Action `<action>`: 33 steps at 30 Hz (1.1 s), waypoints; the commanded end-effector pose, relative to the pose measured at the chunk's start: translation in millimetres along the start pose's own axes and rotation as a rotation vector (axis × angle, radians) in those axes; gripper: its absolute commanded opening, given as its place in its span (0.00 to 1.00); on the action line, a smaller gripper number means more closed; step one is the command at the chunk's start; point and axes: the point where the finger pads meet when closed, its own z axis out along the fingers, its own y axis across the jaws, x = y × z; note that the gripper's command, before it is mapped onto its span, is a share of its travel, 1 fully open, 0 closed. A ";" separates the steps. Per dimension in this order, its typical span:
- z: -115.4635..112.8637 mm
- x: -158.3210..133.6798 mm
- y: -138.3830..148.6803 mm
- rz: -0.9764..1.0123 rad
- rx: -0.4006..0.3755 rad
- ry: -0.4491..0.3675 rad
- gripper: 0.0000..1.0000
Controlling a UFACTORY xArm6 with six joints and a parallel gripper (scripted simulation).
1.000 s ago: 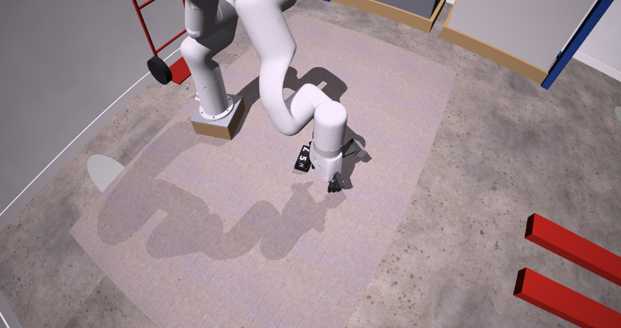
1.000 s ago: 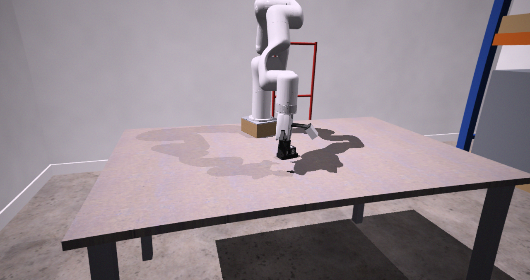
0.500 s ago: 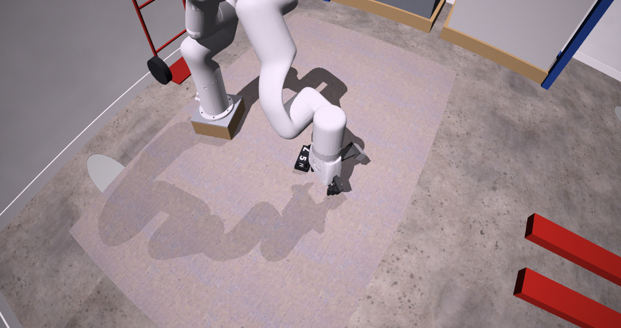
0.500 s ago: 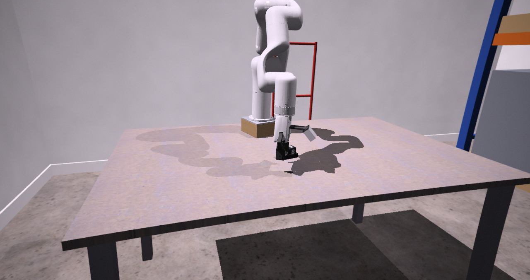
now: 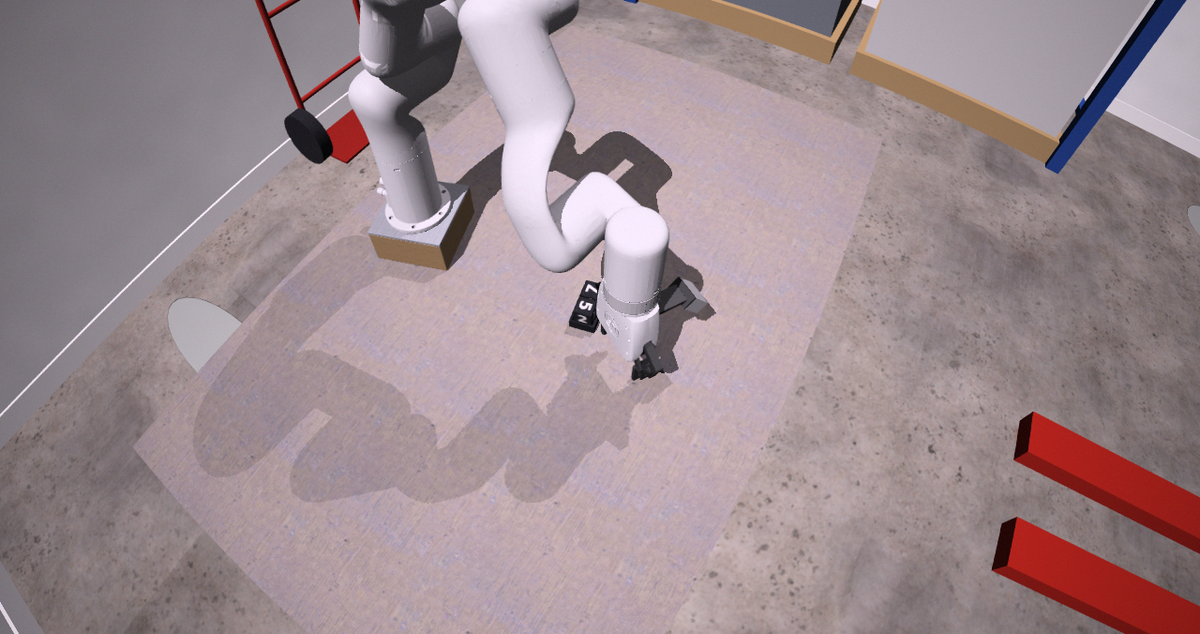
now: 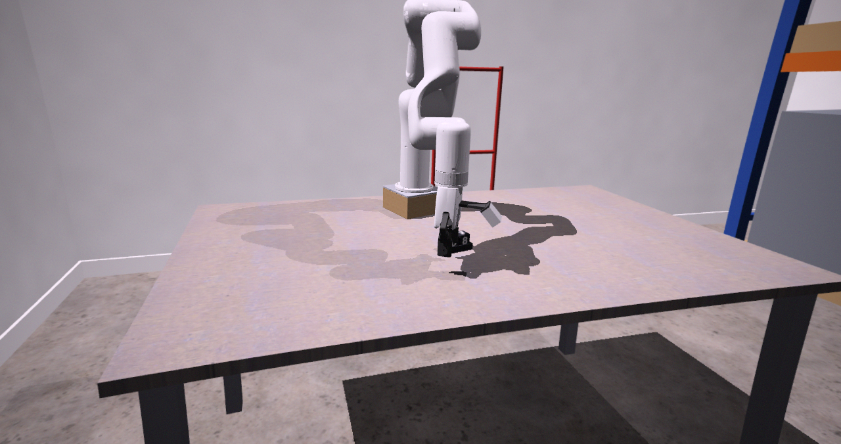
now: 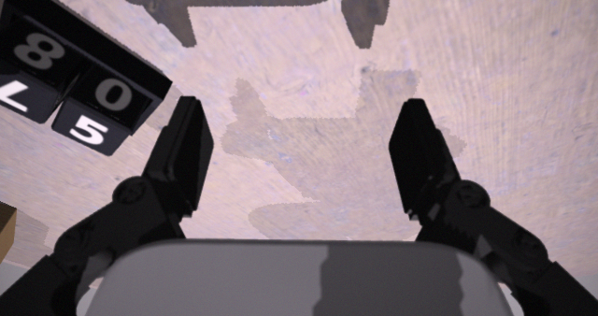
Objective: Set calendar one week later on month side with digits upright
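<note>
I have the arm [image 5: 519,118] folded over from its base, the last link pointing almost straight down at the table [image 6: 294,300]. The gripper [image 7: 304,134] hangs just above the wood with its jaws spread wide and nothing between them. The calendar [image 7: 81,79] sits off to the left of the fingers in the wrist view, apart from them: two black cubes side by side in the tray, 8 and 0 on one face, 7 and 5 on top.
</note>
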 end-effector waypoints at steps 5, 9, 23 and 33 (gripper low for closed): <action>-1.3 0.6 1.4 0.000 -0.004 0.002 1.00; -1.3 0.6 1.4 0.000 -0.004 0.002 1.00; -1.3 0.6 1.4 0.000 -0.004 0.002 1.00; -1.3 0.6 1.4 0.000 -0.004 0.002 1.00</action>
